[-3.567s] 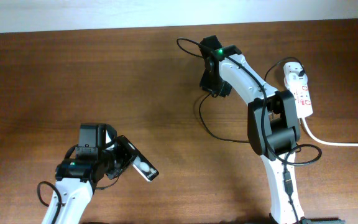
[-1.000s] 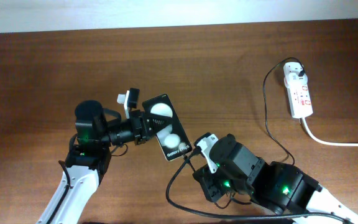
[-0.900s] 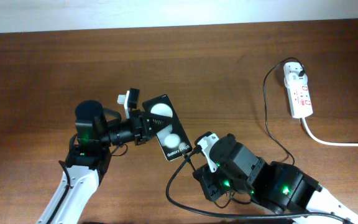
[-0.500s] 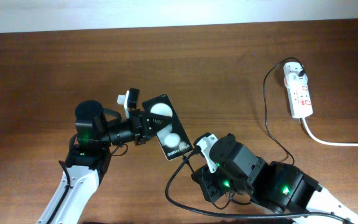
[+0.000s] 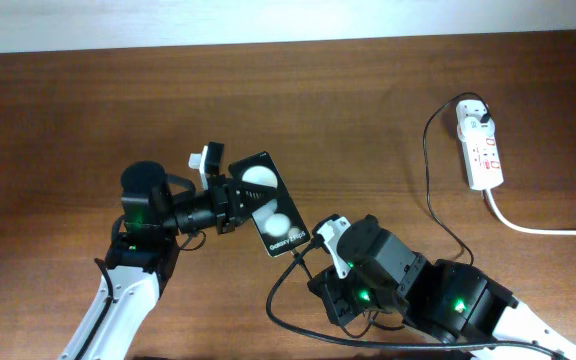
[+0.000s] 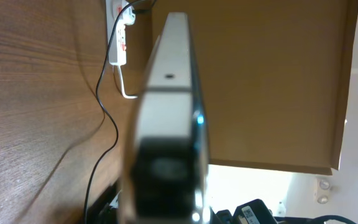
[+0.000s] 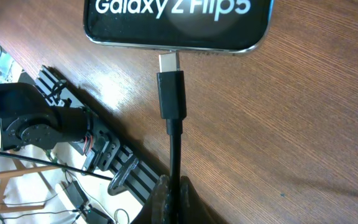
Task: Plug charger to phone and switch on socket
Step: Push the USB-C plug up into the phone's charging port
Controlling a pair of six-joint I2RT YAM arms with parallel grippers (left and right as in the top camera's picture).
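Two closed grips: left end effector (image 5: 230, 202) clamped on the phone (image 5: 271, 217) by its long left side, glossy face up, arm reaching rightward; right end effector (image 7: 171, 193) pinched on the charger (image 7: 171, 93) cable, plug tip touching the phone's bottom edge. Well apart, the socket (image 5: 480, 150) at the right of the table (image 5: 88, 100).

Bright, even light from above; the overhead view is sharp, with soft shadows on the table (image 5: 88, 110). Two round white shapes sit on the phone (image 5: 271, 205). The left wrist view blurs its near edge heavily and is overexposed at lower right. The right wrist view shows the charger (image 7: 171, 93) plug crisp, the right end effector (image 7: 172, 188) blurred.
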